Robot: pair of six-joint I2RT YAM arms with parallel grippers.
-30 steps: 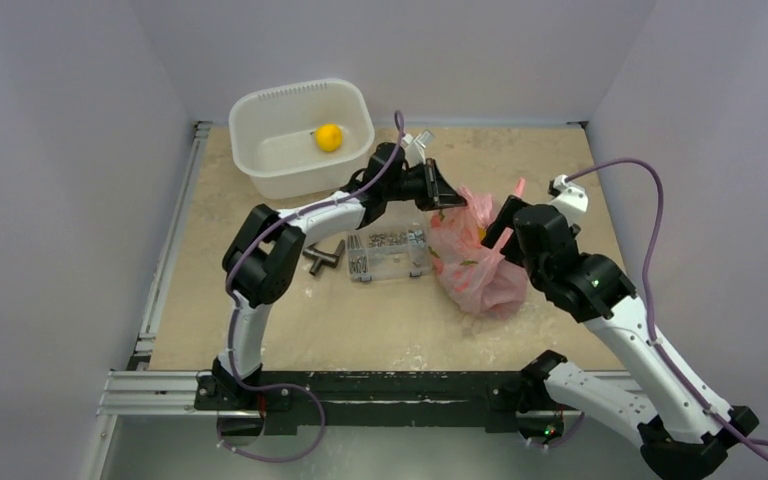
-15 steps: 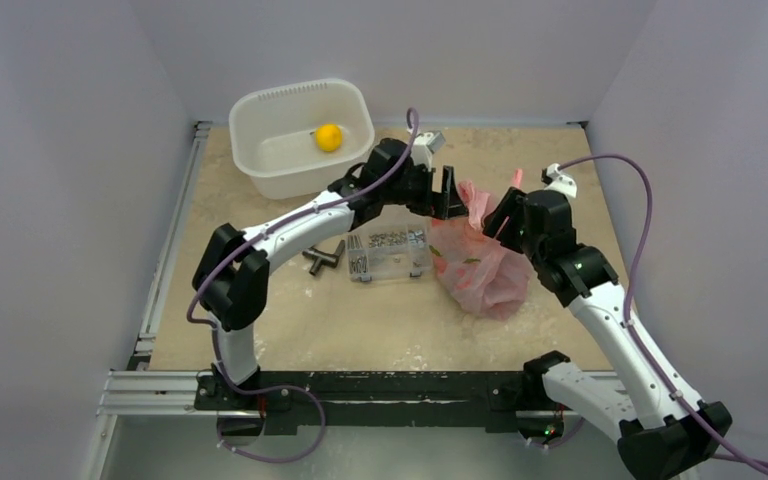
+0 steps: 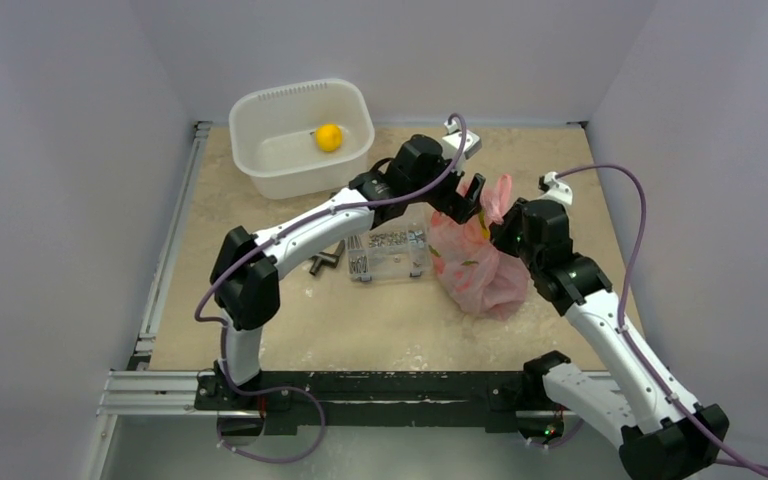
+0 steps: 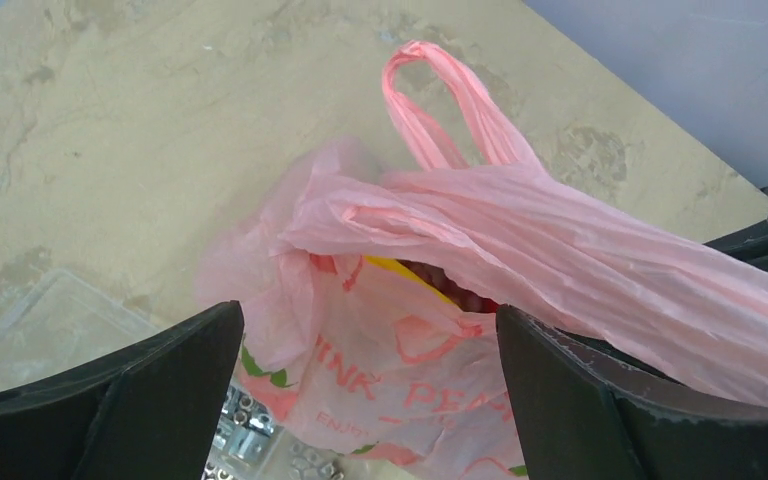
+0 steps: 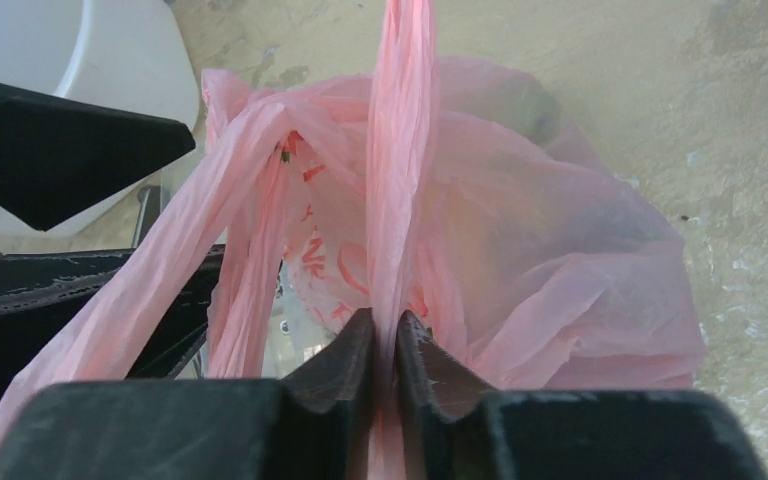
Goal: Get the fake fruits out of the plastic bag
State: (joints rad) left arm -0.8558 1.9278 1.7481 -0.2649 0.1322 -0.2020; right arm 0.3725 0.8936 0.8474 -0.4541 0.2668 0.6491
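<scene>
I'm seeing the plastic bag (image 3: 480, 272) sitting on the bench (image 3: 290, 320), right of centre, its left side lying against the clear screw box (image 3: 390, 252). The box is holding grey screws. The right end effector (image 5: 385, 335) is clenching one loop handle (image 5: 400, 150) of the bag, holding the film up in a taut strip. The left end effector (image 4: 368, 315) is hanging over the bag mouth, fingers spread wide, gripping nothing. Through that mouth in the left wrist view I'm catching the fake fruits (image 4: 412, 268): a yellow bit and something red beside it, both inside the bag; I cannot tell how many there are. A second handle loop (image 4: 440, 110) is sticking up on the bag's far side. The white tub (image 3: 260, 165) is sitting at the far left corner, well apart from the bag, with one round yellow fruit (image 3: 329, 137) lying in it.
</scene>
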